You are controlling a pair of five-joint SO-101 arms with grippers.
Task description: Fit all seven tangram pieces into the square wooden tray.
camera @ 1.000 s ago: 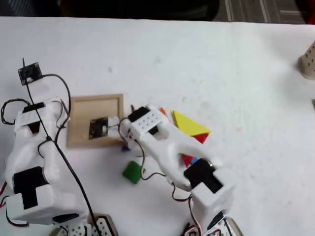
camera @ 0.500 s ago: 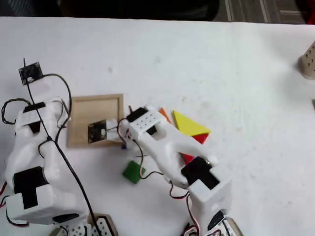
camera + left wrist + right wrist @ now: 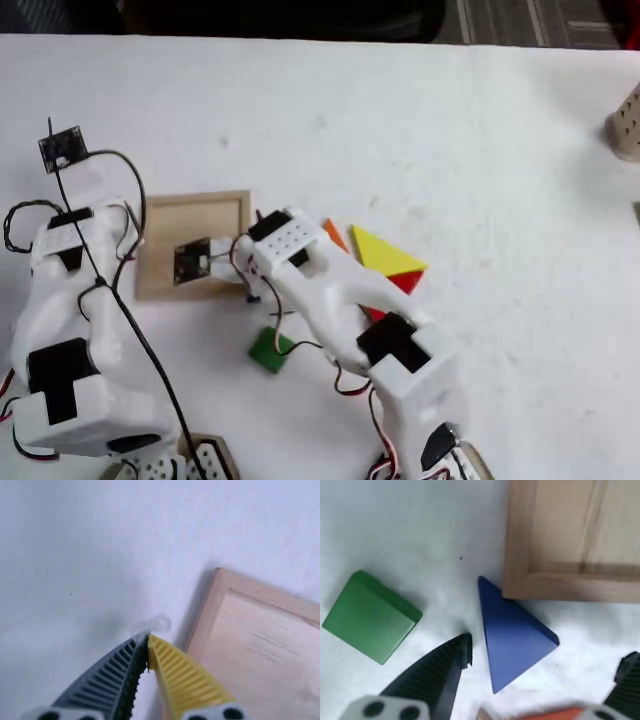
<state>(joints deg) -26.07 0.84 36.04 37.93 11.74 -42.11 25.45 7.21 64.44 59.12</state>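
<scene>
Right jaws stand apart, straddling the blue triangle [image 3: 512, 635], which lies at the outer corner of the empty wooden tray [image 3: 520, 555]; judged a set-up for grasping. Left jaws are closed on nothing, over bare counter [image 3: 60, 555] beside another tray corner, apparently parked clear. Green square [image 3: 370, 615] lies near; yellow triangle [image 3: 385, 255] mid-counter. The counter is white, with dark floor beyond its far edge.

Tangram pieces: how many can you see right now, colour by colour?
green piece: 1
blue piece: 1
yellow piece: 1
orange piece: 1
red piece: at least 1, partly hidden
Total: 5 seen, all outside the tray.
</scene>
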